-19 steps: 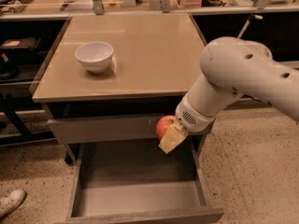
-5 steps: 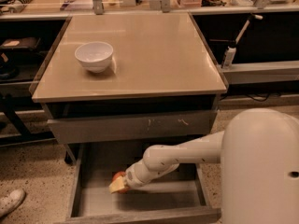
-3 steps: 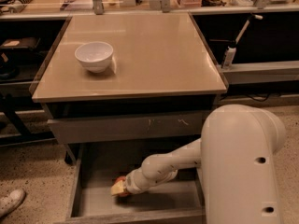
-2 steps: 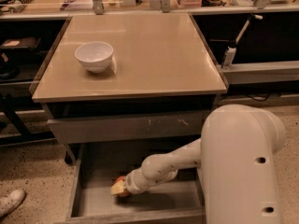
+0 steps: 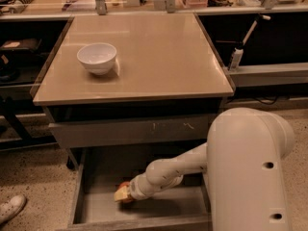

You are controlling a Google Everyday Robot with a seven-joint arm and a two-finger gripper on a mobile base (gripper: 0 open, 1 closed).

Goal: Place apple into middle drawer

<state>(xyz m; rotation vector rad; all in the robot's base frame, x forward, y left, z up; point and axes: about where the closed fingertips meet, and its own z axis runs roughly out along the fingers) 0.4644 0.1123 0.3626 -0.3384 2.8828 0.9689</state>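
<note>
Reaching down into the open middle drawer [image 5: 166,211], the robot's white arm [image 5: 168,172] slants leftward from its bulky housing at the right and ends in the pincer [image 5: 123,194], which sits low over the left part of the drawer floor, near the left side wall but apart from it. The pincer is opening around the apple [image 5: 125,185]: a pale yellowish finger pad [image 5: 121,195] covers most of the fruit, and only red slivers show above and below it. So the apple is inside the drawer box, at or just above its floor; whether it touches the floor cannot be told. Above the drawer runs a closed grey drawer front [image 5: 139,130] with pale scratch marks near its middle. Over that lies the tan counter [image 5: 163,52], which carries a white bowl [image 5: 97,57] standing upright toward its left rear part, well apart from the arm. At the lower left edge a light-coloured shoe [image 5: 10,208] rests on the speckled floor [image 5: 38,177].
</note>
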